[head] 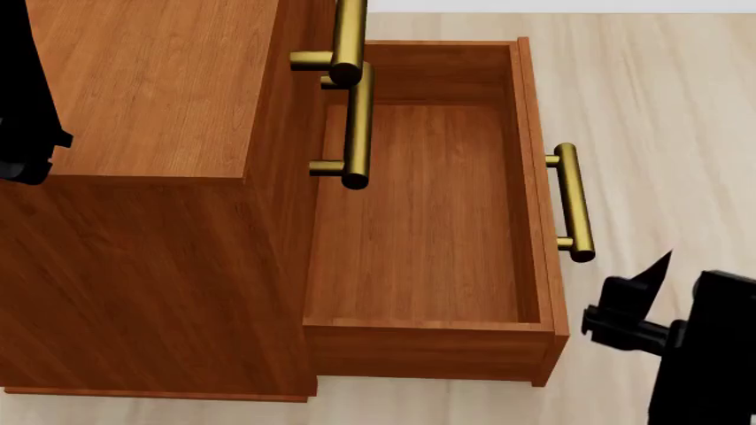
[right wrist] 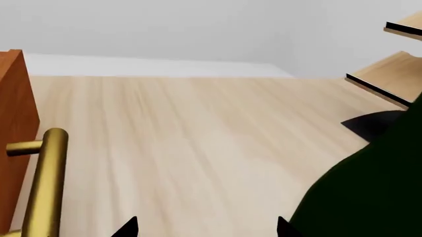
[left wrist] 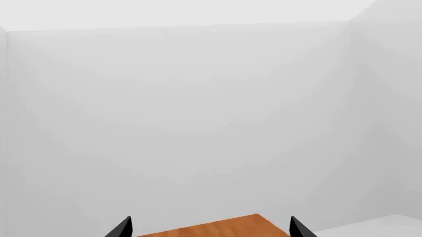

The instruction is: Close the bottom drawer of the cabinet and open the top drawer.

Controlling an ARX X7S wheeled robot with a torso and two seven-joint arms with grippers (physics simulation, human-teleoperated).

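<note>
- While the bottom drawer [head: 431, 221] stands pulled far out of the cabinet [head: 154, 177], we judge the closing step as not yet done; its inside shows bare wood.
- Its brass handle [head: 572, 202] sits on the drawer front, on the side away from the cabinet, and its long axis runs along that front, roughly up and down in the head view.
- The right gripper [head: 644, 292] is just beside the near end of that handle, on the outer side of the drawer front, not touching it as far as we can see.
- In the right wrist view the same handle [right wrist: 45, 182] shows off to one side of the two dark fingertips [right wrist: 125, 228], so the bar is not between them.
- Those tips stand well apart with only floor between them: we read the right gripper as spread and holding nothing.
- The right arm is clearly the nearer one; a push on the drawer front toward the cabinet looks like the coming move.
- The top drawer [head: 310, 31] is shut, its handle [head: 346, 40] sticking out above the middle one's handle [head: 354, 128].
- The left arm [head: 24, 88] is up beside the cabinet's top, at the head view's left edge.
- The left gripper [left wrist: 211, 228] points at a blank wall over a corner of the cabinet top [left wrist: 211, 229]; its tips are apart and empty.
- A pale wooden rack [right wrist: 389, 74] stands off beyond the right arm, well clear.
</note>
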